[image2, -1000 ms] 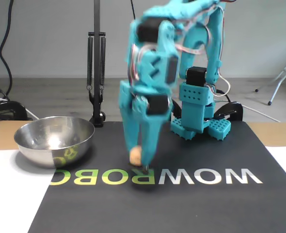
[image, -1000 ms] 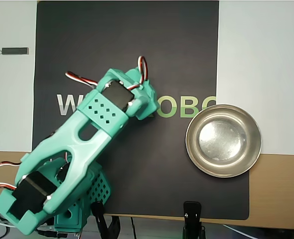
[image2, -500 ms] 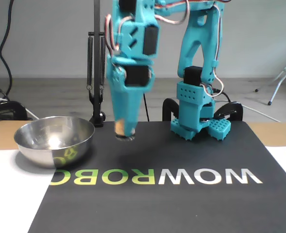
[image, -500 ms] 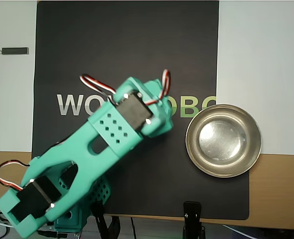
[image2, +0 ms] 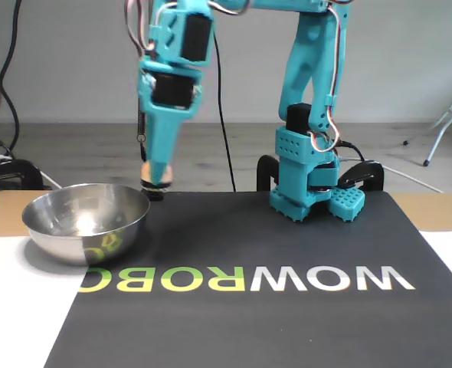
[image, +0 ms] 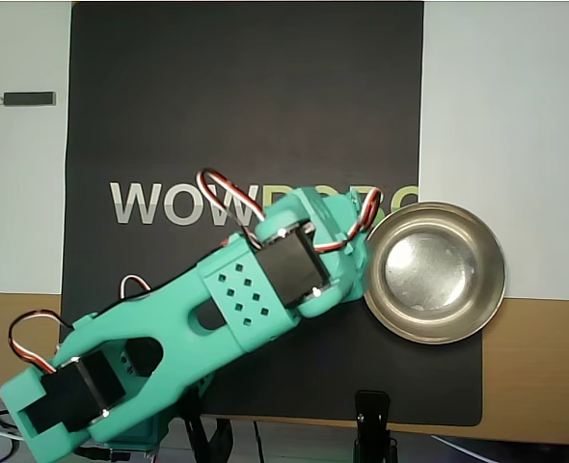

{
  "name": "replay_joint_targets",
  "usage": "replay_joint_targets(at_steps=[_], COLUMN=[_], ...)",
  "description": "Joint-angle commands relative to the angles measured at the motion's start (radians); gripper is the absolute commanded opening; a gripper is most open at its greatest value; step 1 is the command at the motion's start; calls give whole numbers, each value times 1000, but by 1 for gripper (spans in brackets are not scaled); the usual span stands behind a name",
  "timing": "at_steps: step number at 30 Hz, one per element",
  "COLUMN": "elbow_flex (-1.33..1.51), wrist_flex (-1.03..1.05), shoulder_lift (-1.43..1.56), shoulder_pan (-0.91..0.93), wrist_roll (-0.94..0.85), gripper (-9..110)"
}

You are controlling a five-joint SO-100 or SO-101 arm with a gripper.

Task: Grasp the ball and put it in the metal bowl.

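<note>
Seen only from the fixed view: gripper [image2: 158,178] clenched on the ball [image2: 146,169], raised just beside the metal bowl [image2: 86,222] rim; hidden beneath the arm [image: 256,299] from overhead. One ball, one bowl, one mat [image: 246,96].

bowl [image2: 85,222]: shiny metal | mat [image: 246,116]: matt black | arm [image: 217,318]: teal plastic

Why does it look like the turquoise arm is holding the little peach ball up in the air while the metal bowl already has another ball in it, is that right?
Not quite: the overhead view shows the metal bowl empty. The rest holds: in the fixed view the hand holds the ball up in the air, near the bowl's rim.
</note>
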Motion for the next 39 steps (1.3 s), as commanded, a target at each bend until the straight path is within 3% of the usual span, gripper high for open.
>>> replay_joint_targets(at_steps=[1, 14, 27, 39], elbow_flex=[-48, -278, -334, -364], wrist_flex=[-11, 0, 0, -26], shoulder_lift=[-21, -278, -396, -443], shoulder_pan=[40, 160, 225, 225], wrist_roll=[-5, -2, 5, 448], gripper=[23, 23, 22, 23])
